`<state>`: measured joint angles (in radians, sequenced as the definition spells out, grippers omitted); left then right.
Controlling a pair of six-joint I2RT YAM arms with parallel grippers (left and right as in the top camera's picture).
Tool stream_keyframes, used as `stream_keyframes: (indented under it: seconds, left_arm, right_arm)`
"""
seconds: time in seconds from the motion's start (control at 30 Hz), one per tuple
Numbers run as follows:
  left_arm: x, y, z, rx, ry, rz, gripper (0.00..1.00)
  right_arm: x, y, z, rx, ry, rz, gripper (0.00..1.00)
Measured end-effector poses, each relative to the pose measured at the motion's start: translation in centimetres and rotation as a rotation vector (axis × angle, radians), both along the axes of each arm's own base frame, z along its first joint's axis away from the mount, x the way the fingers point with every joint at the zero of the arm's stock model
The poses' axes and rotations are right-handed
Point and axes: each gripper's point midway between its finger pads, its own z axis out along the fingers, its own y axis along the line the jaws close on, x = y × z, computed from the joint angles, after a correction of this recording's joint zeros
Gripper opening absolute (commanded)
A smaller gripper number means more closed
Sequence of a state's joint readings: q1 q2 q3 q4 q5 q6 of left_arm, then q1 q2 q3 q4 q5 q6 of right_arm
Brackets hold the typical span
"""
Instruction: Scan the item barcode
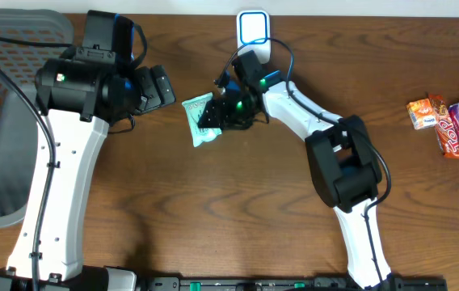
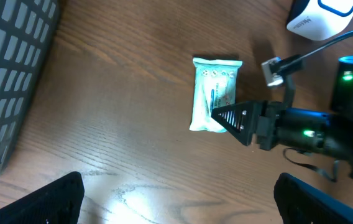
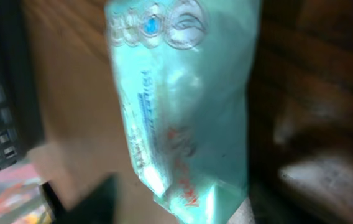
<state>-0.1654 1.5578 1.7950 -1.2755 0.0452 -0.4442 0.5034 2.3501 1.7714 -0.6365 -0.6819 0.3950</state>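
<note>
Mostly blurred, the packet (image 3: 183, 106) hides whether the right gripper (image 1: 212, 117) grips — left gripper (image 2: 183, 199) gapes wide, empty.

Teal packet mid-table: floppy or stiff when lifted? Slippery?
Likely floppy: the teal packet is a thin film pouch with crimped ends. Probably light, since it looks flat. Its glossy wrap may slip in a grip.

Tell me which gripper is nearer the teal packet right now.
Right. The right gripper has a fingertip over a corner of the teal packet; a firm grip can't be confirmed. The left gripper hangs open off to the packet's side, clear of it.
</note>
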Motion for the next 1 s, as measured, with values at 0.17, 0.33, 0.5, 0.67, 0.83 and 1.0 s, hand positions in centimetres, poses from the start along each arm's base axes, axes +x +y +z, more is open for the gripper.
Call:
stream_keyframes:
  seconds: [0.17, 0.33, 0.5, 0.67, 0.83, 1.0]
  left_arm:
    - [0.0, 0.0, 0.0, 0.0, 0.0, 0.0, 0.98]
    - [0.0, 0.0, 0.0, 0.0, 0.0, 0.0, 0.98]
    - [0.0, 0.0, 0.0, 0.0, 0.0, 0.0, 0.98]
    - [0.0, 0.0, 0.0, 0.0, 0.0, 0.0, 0.98]
    - [0.0, 0.0, 0.0, 0.0, 0.0, 0.0, 0.98]
    - [0.0, 0.0, 0.0, 0.0, 0.0, 0.0, 0.98]
  right_arm:
    - [-0.6, 0.4, -1.2, -0.028, 0.025, -0.007, 0.01]
    - [-0.8, -1.0, -0.9, -0.071, 0.045, -0.022, 0.01]
    - [-0.1, -7.5, 1.0, -0.302, 0.008, -0.11, 0.01]
    - [-0.1, -17.5, 7.3, -0.72, -0.161, -0.227, 0.01]
    - [-0.8, -23.6, 9.9, -1.086, -0.26, -0.281, 0.01]
    - [-0.3, -25.4, 6.6, -1.246, -0.23, -0.278, 0.01]
